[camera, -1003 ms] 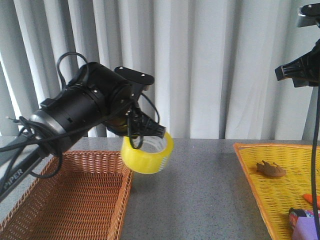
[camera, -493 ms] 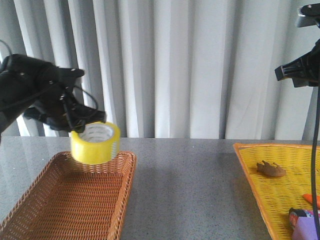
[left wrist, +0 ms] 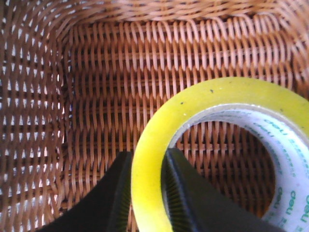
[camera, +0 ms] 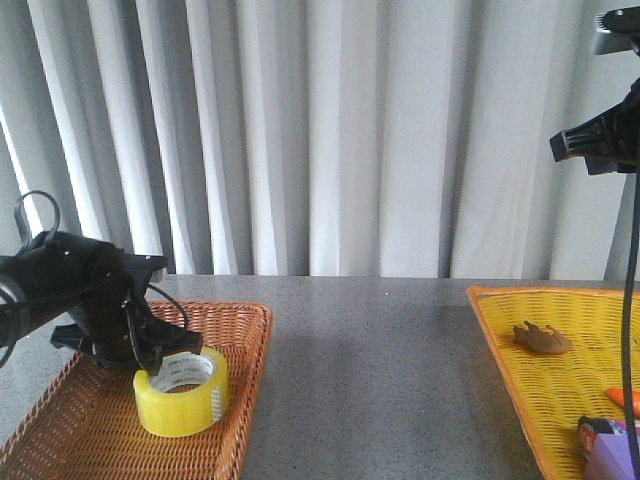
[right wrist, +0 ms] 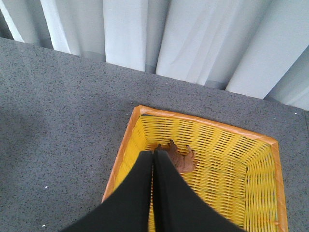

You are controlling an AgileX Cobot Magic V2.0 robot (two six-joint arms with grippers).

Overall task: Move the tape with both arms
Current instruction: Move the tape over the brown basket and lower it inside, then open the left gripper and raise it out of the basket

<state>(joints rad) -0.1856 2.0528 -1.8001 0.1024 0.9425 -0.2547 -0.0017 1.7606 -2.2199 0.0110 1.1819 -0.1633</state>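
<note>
Tape [camera: 181,392], a wide yellow roll with a white printed core, sits in the lower left of the front view inside the brown wicker basket [camera: 250,345], near that basket's right-hand wall. Its hole faces upward, tipped slightly toward the camera, so the roll's axis stands close to vertical and its flat ring faces the basket floor. The left gripper [camera: 160,352] reaches in from the left edge of the frame, and its black fingers [left wrist: 190,193] pinch the roll's wall, one outside the yellow band and one inside the core, as the left wrist view shows at lower centre. Whether the roll rests on the weave or hangs just above it cannot be told. The right gripper [right wrist: 153,159] has its two fingers pressed together with nothing between them, above the yellow basket [right wrist: 270,145], where a small brown object [right wrist: 181,157] lies.
</note>
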